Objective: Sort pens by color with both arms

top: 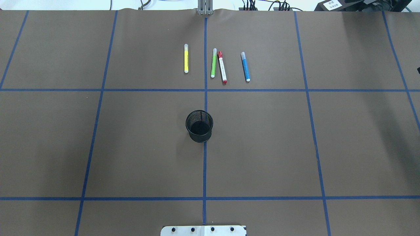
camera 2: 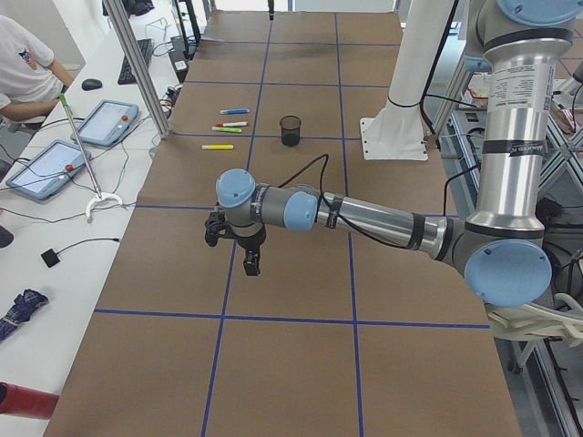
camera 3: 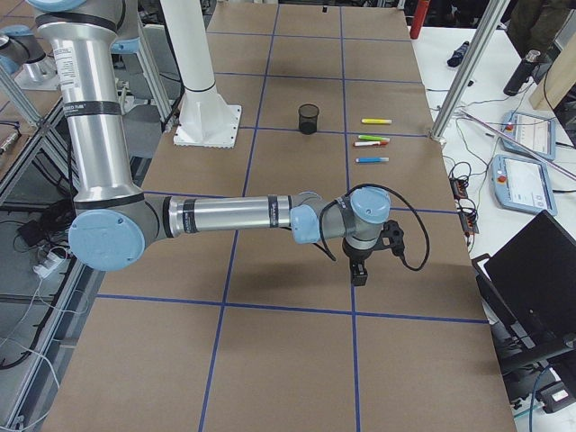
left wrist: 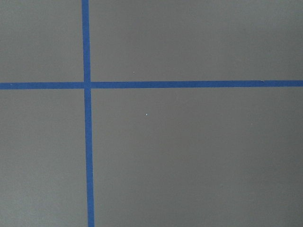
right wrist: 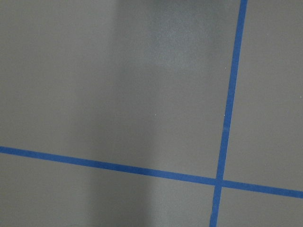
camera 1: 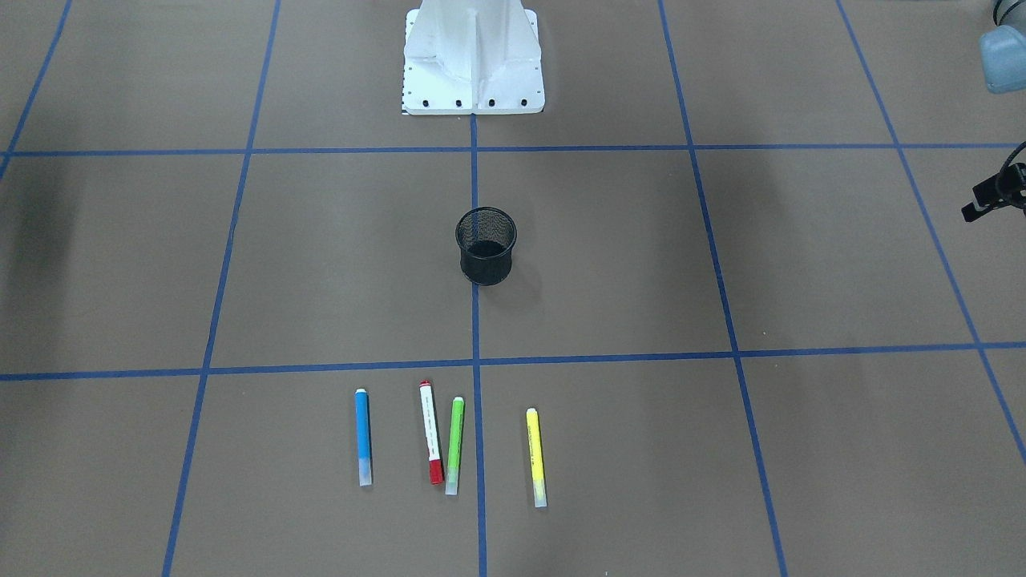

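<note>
Four pens lie side by side on the brown table: blue pen [camera 1: 363, 437], white pen with red cap [camera 1: 430, 433], green pen [camera 1: 454, 445], yellow pen [camera 1: 535, 457]. The overhead view shows them at the far side: yellow [top: 186, 58], green [top: 213, 63], white [top: 222, 67], blue [top: 245, 66]. My left gripper [camera 2: 250, 264] hangs over bare table far from the pens. My right gripper [camera 3: 358, 270] does the same at the other end. I cannot tell whether either is open or shut. Both wrist views show only table and blue tape.
A black wire-mesh cup [camera 1: 486, 245] stands upright mid-table on the centre tape line, between the pens and the white pedestal base [camera 1: 473, 60]. Blue tape lines grid the table. A side bench with tablets [camera 2: 100, 123] and a seated person runs along the far edge.
</note>
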`<state>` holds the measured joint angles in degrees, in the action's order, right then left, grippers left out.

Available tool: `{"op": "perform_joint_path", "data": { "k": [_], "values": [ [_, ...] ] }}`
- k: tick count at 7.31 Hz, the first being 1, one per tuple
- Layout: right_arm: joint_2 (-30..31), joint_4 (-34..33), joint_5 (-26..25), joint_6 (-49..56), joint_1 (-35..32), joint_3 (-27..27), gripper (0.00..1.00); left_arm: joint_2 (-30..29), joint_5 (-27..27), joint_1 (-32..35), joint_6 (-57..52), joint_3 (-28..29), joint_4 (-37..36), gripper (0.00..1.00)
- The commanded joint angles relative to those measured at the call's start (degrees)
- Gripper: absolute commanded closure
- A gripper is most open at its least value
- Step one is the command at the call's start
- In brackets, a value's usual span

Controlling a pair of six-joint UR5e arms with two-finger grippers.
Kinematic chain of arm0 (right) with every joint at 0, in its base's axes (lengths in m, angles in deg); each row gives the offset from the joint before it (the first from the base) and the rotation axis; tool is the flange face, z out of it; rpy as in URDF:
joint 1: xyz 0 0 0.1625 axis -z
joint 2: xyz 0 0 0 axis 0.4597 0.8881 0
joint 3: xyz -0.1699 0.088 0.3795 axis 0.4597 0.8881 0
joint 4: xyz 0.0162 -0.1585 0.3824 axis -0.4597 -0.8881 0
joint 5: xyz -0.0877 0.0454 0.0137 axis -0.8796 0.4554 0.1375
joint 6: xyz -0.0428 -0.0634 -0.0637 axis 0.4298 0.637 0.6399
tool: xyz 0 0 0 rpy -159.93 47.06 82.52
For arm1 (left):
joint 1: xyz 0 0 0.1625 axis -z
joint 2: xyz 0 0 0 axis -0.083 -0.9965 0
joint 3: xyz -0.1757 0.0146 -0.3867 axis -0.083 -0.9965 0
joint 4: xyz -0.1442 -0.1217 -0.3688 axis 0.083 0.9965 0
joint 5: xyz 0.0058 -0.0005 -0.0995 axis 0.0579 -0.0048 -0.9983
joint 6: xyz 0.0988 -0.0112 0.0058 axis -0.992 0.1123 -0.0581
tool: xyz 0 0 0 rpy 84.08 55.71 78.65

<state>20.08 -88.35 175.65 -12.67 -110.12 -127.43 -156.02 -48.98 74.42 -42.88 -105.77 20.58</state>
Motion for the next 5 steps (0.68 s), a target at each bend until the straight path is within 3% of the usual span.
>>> {"op": "perform_joint_path", "data": {
  "k": [1, 5],
  "values": [
    [0.4, -1.1, 0.0, 0.2, -0.1, -0.9, 0.00, -0.1, 0.2, -0.2, 0.2, -0.1, 0.1, 0.00],
    [0.4, -1.7, -0.9, 1.9, 0.5, -1.0, 0.00, -0.6, 0.0, -0.2, 0.7, -0.1, 0.1, 0.00]
  ]
}}
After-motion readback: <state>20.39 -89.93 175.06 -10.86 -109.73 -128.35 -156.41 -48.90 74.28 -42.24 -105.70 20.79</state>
